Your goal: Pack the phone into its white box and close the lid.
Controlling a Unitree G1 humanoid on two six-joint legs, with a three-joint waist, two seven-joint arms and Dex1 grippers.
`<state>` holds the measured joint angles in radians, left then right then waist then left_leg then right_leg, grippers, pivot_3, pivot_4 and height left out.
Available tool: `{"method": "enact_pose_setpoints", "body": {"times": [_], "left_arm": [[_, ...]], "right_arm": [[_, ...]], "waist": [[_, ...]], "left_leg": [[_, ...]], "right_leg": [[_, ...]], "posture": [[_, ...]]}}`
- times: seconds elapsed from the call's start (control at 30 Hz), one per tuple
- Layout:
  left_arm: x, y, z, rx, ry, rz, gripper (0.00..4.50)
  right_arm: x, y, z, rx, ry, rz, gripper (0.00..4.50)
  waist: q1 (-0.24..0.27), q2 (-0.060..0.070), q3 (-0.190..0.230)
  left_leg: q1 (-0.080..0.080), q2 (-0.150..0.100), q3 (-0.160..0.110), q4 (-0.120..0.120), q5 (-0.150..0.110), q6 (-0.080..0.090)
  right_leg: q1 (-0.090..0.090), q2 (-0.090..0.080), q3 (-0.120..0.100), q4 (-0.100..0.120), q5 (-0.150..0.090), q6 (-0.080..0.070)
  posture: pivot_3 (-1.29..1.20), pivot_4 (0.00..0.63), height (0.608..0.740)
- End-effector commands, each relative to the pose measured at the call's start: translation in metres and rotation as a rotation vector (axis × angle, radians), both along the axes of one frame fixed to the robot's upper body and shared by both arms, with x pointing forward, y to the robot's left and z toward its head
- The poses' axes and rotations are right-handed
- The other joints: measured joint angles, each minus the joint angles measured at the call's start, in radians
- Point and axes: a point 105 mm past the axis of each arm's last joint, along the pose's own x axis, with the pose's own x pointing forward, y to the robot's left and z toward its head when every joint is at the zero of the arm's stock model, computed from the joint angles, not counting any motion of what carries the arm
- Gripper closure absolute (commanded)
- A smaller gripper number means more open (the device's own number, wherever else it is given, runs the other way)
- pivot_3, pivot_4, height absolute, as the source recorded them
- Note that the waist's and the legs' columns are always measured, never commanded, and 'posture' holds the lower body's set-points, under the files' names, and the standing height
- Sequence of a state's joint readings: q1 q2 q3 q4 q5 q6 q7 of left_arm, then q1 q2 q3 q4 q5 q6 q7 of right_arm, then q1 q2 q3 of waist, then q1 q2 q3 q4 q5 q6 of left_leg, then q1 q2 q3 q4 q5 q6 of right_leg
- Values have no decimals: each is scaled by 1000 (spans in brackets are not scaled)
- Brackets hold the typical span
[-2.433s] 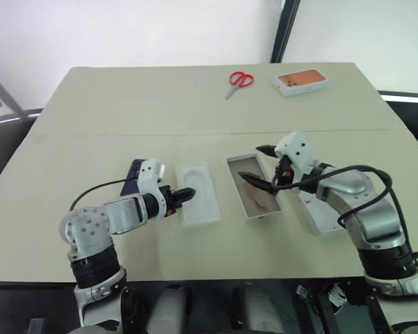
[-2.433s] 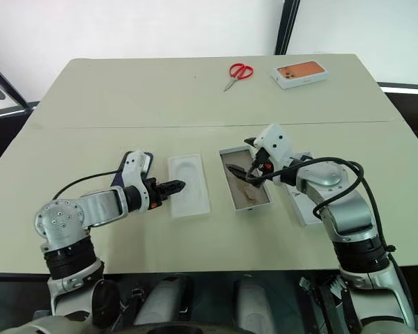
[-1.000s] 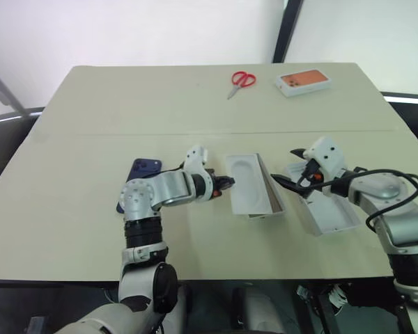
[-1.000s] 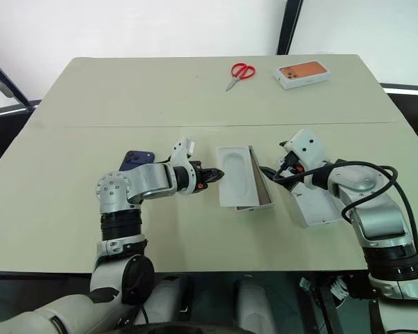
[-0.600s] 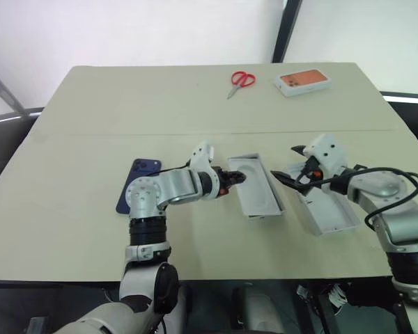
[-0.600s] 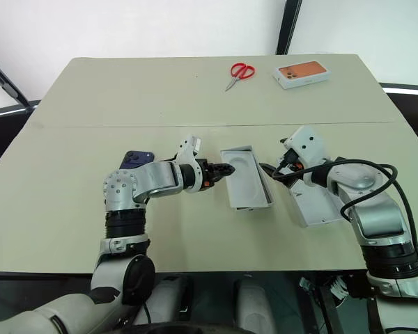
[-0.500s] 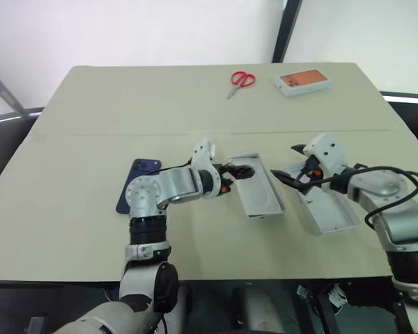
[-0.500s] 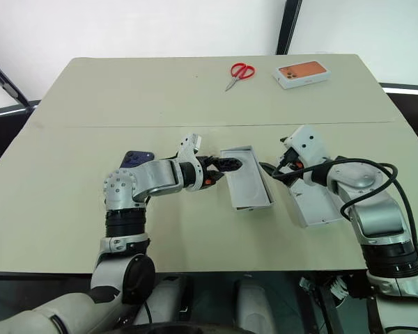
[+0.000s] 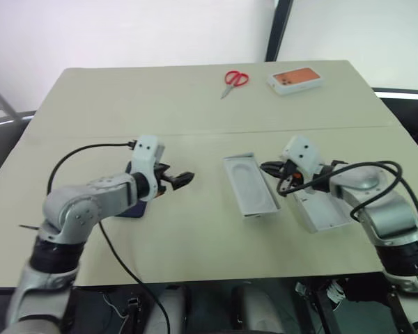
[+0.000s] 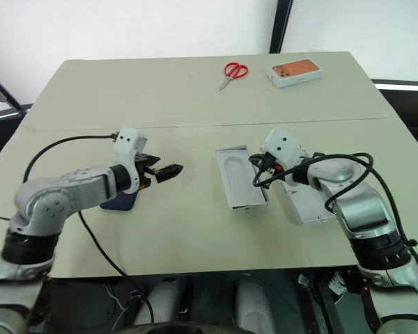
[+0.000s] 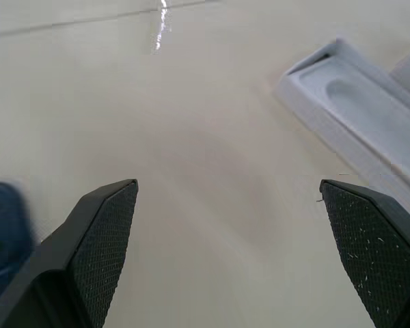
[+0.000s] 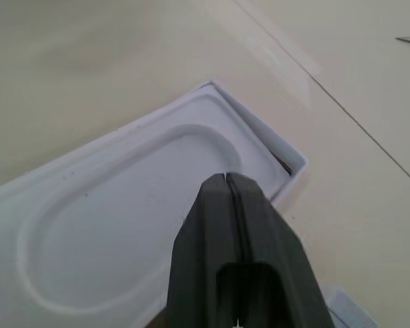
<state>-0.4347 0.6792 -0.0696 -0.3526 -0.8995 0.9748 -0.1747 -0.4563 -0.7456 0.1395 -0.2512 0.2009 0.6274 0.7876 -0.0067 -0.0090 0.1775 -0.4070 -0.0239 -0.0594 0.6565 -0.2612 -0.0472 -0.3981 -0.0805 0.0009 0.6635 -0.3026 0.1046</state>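
the right pincer (image 12: pixel 227 179), its fingers pressed together on nothing, hovers over the right edge of the white insert (image 9: pixel 249 183), which sits in the white box (image 10: pixel 254 204) so that only the box's rim peeks out; the lid (image 9: pixel 325 211) lies just right of it, partly hidden by that arm. the left pincer (image 9: pixel 182 178) is spread wide above bare counter (image 9: pixel 195 229), and the phone (image 10: pixel 118 202) lies mostly hidden under that arm at the left.

Soft, even daylight across my table (image 9: pixel 90 104) — shadows beneath things faint and short. A white glare streak (image 11: pixel 162 20) smears the tabletop in my left wrist view, whose near edges blur — my right fingers (image 12: pixel 236 260) loom soft-focused.
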Motion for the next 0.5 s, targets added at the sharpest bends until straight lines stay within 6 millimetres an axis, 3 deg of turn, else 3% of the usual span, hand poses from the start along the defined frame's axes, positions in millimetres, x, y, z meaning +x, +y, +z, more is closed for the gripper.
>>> {"method": "enact_pose_setpoints", "body": {"times": [0.03,0.23,0.5], "left_arm": [[-16,-8,12,36,-178,-210,0],[-40,1,-1,103,-236,-394,0],[-51,6,-12,106,-196,-439,0]], "right_arm": [[9,8,-5,-57,-13,-14,4443],[32,15,-18,-90,-4,-76,4443],[54,17,-29,-107,5,-149,4443]], "waist": [[6,0,0],[-4,0,0],[-8,1,1]], "left_leg": [[0,0,0,0,-1,1],[-1,2,0,0,-3,5],[-1,2,0,-1,-4,6]], "right_leg": [[0,-1,0,0,0,0],[-1,-2,0,-1,0,0],[-1,-1,0,0,0,0]], "posture": [[0,150,740],[0,150,740],[0,150,740]]}}
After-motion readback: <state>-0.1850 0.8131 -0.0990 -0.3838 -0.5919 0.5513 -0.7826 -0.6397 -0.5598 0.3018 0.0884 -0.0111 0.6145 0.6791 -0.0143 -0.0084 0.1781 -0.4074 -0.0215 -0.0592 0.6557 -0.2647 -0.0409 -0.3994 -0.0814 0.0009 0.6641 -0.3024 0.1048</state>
